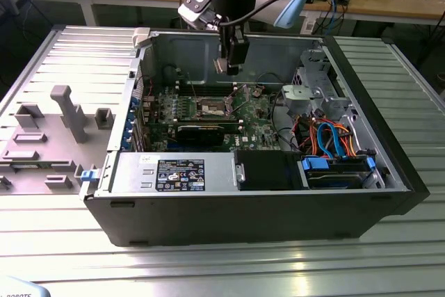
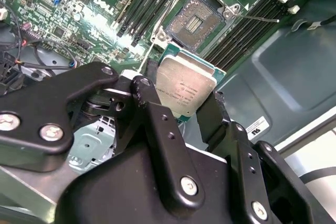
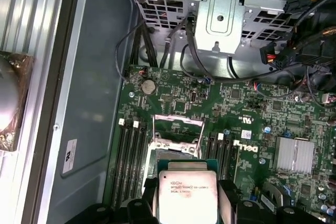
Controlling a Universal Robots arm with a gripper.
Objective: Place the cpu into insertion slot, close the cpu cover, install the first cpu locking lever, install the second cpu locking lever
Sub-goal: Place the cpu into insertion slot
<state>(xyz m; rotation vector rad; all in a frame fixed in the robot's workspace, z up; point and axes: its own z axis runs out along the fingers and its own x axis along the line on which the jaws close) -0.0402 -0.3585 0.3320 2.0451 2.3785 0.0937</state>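
cpu (image 2: pixel 186 90) is sitting pinched by two opposite edges between the gripper (image 2: pixel 181 97) fingers (image 2: pixel 152 114), metal top facing the second wrist camera, so i am reading the tool as clamped on it. in the exterior view the gripper (image 1: pixel 231 57) is hanging inside the open case (image 1: pixel 243 217), above the board (image 1: pixel 257 126) and well apart from it. the slot (image 2: pixel 197 22) is lying bare, its dark contact field showing and nothing seated in it. in the first wrist view the cpu (image 3: pixel 188 192) is hovering just short of the slot (image 3: pixel 176 135), their edges looking roughly parallel.

i am judging this as the first step, mid-carry: the cpu is not in yet, and the cover and lever work is not started. seating it is calling for centring the cpu squarely over the slot, matching its corner marks, keeping it level on the way down, and letting go without any sideways drag, since those contacts are looking delicate.
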